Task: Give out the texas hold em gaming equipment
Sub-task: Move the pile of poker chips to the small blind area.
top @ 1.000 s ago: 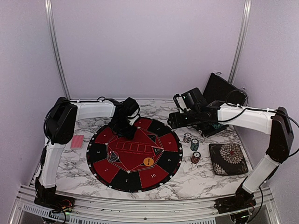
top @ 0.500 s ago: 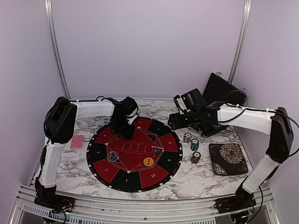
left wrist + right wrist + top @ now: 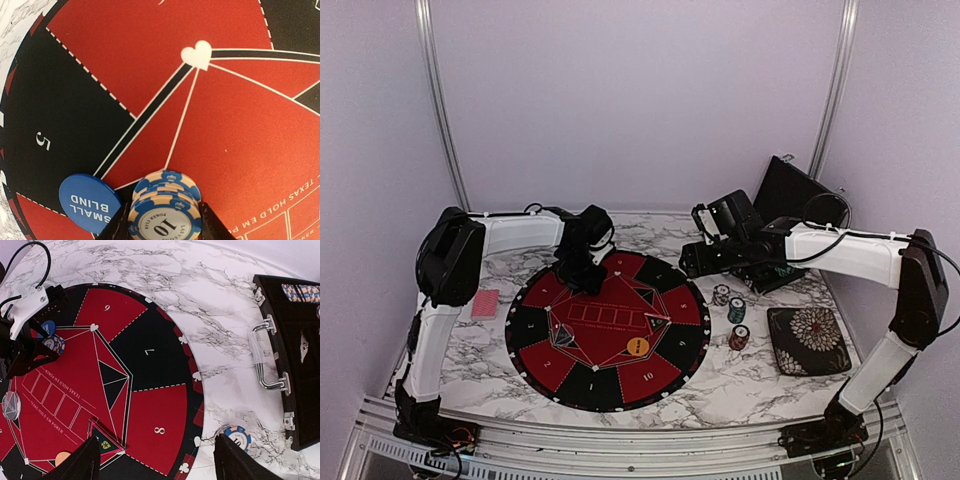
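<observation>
Several blue-and-cream poker chips (image 3: pixel 165 210) sit stacked between my left gripper (image 3: pixel 162 222) fingers, the top face reading ten, and my jaws are closed against the sides of that stack over the round felt mat (image 3: pixel 608 330). The stack hangs above a red wedge close to the mat's inner lines, just beside the blue SMALL BLIND disc (image 3: pixel 90 202), which lies flat by the black seat marked five. To do this step well I judge I should lower straight down until the bottom chip meets the felt, keep the wrist level so the stack does not lean, and only then part the fingers, evenly and no wider than needed. The risk I see is clipping the blue disc, since it lies nearly touching the stack on that side, so I would favour the far side of it and lift away vertically. My right gripper (image 3: pixel 155 460) hovers with its jaws spread wide and nothing between them, over the mat's edge near the black case (image 3: pixel 295 355). Three more chip stacks (image 3: pixel 730 310) wait on the marble between mat and flowered tray (image 3: pixel 808 340), an orange disc (image 3: pixel 638 347) rests on the mat, and a pink-backed card deck (image 3: pixel 486 303) lies left of it.
</observation>
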You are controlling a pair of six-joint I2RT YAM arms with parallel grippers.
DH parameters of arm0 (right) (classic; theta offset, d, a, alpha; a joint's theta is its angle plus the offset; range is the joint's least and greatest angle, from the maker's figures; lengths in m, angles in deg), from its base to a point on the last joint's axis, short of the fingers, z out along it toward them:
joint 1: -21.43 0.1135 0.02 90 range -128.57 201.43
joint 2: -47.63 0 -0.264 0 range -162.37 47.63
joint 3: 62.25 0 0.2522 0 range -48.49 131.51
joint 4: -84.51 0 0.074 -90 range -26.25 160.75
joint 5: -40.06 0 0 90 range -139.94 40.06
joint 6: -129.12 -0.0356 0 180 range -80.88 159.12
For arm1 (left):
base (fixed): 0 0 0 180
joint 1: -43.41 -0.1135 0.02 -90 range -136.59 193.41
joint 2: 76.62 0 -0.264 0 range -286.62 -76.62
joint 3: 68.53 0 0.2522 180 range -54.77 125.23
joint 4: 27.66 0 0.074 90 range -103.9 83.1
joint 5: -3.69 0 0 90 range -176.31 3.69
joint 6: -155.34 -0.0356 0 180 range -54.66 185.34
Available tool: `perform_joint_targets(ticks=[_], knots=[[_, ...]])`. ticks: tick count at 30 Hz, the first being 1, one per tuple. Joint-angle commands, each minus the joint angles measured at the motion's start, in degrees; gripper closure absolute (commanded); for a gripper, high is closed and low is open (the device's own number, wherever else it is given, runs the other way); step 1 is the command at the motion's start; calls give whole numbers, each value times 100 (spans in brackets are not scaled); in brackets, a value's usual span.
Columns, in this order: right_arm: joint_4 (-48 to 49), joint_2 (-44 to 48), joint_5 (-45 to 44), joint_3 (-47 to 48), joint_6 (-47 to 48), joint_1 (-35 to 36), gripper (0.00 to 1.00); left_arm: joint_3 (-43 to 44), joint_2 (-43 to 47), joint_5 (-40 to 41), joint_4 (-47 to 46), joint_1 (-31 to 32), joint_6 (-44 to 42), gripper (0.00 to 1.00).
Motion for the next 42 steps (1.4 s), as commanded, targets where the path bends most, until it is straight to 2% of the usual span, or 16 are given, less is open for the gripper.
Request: perform_joint_targets(ticks=[1,9,17,24,42], knots=[[-43,-58,-17,38,-47,-21,24,151,-309,51,206,-72,-116,69],[-81,-23,-64,22,-45,-26,24,383,-438,-150,236,-72,-58,71],[-63,-45,-29,18,-63,-21,24,238,-385,-57,251,-72,-58,74],[-57,-52,-14,13,-72,-21,24,243,-365,-105,304,-72,-58,63],[-31,-53,-5,-22,-94,-21,24,270,-383,-202,476,-151,-58,50]])
